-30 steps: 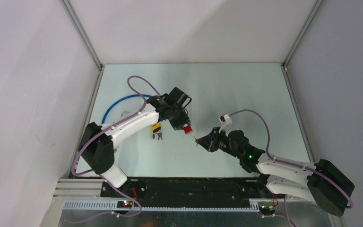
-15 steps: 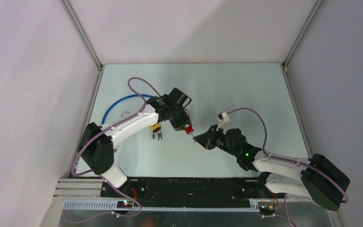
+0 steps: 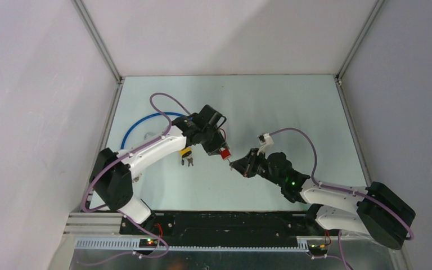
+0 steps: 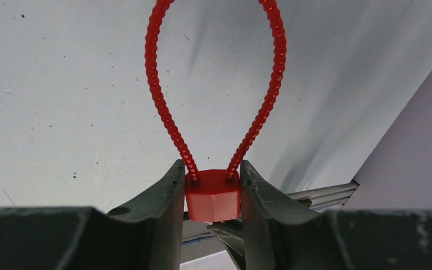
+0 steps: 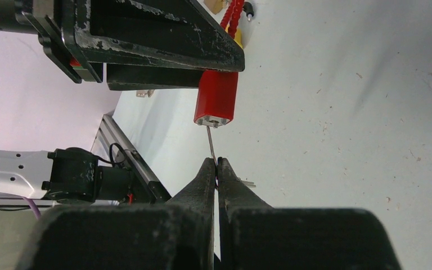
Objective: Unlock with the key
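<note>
**Far left, overhead view.** A blue cable [image 3: 140, 120] is lying in a loop on the pale table [image 3: 292, 107], behind my left arm. Just right of it, under my left forearm, a yellow padlock [image 3: 185, 152] is resting on the table with small keys [image 3: 189, 162] beside it. I am touching neither.

**Centre left.** My left gripper [image 3: 219, 146] is holding the red padlock [image 4: 212, 197] above the table. My two fingers [image 4: 163, 214] are pressing on opposite sides of its body, so the jaws are standing partly apart, clamped on the lock. In the left wrist view its red ribbed cable shackle [image 4: 158, 95] is rising from the body in a closed loop, with both ends seated in the top.

**Centre.** The lock's keyway face is pointing toward my right arm. The key [image 5: 210, 140] is meeting that face with the tip of its thin blade. How deep it is sitting I cannot tell.

**Centre right.** My right gripper [image 5: 216, 169] is pinching the key's near end, the jaws drawn together on it with no gap showing. My right arm is reaching in from the right side of the table.
</note>
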`<action>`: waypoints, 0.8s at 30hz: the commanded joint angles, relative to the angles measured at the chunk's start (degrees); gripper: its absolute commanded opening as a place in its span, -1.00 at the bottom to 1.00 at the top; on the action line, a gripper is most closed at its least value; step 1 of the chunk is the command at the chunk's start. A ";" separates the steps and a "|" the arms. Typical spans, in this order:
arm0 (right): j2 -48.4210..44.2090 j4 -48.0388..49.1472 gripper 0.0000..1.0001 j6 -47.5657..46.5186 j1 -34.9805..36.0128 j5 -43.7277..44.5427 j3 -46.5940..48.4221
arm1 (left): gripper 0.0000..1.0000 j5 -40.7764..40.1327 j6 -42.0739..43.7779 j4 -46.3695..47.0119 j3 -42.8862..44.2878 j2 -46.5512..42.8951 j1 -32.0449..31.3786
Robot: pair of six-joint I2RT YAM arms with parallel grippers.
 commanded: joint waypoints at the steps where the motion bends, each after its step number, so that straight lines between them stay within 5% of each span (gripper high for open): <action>1: 0.03 2.71 -1.00 0.72 0.13 1.65 2.29 | -1.00 0.72 -1.43 1.88 -0.61 -3.29 0.20; 24: -1.17 3.03 -1.00 -2.20 0.38 2.75 2.29 | -1.00 0.62 -1.58 2.64 -1.54 -4.84 0.19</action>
